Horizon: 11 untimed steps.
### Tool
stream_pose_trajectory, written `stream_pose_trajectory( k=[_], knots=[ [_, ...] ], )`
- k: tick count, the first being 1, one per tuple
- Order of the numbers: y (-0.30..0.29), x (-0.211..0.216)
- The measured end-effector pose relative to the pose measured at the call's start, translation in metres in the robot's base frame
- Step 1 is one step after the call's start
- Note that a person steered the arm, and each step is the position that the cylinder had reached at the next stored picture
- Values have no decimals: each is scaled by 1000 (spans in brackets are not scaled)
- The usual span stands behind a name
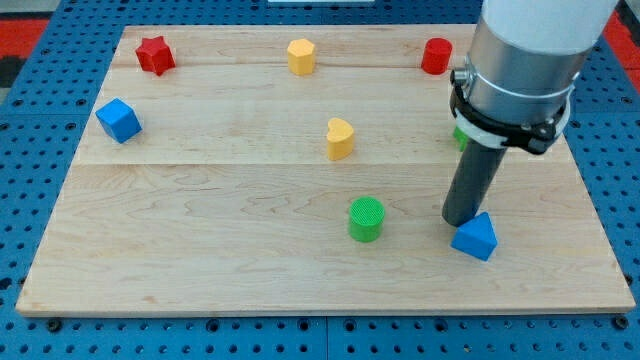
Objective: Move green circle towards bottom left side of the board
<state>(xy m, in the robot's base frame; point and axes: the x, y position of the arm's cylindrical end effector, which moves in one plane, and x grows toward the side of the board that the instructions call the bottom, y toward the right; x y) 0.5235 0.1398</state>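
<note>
The green circle (366,218), a short ribbed cylinder, stood upright on the wooden bench (200,250) a little right of centre in the lower half of the frame, with bare wood all around it. My tip (461,219) rested on the bench to the right of the green circle, clearly apart from it, and sat just beside the upper left edge of the blue triangular block (475,238), so close that I could not tell whether they touched. The tool was a plain dark rod with no jaws, so there was nothing to part, close or clamp; it held no block. The arm's grey and white housing (525,60) filled the upper right of the frame and hid most of a second green block (459,136), whose shape could not be made out. A yellow heart (340,138) lay near the middle of the frame, above and slightly left of the green circle. Along the top of the frame sat a red star (155,54) at upper left, a yellow block (301,56) near the top centre, and a red cylinder (436,56) beside the housing. A blue cube (119,120) sat near the left edge of the bench.
</note>
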Motion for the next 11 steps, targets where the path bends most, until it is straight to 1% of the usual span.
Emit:
stream_pose_trajectory(
  k=[1,2,5,11],
  knots=[
    [5,-3],
    [-17,-10],
    [-31,-11],
    [-40,-11]
  ],
)
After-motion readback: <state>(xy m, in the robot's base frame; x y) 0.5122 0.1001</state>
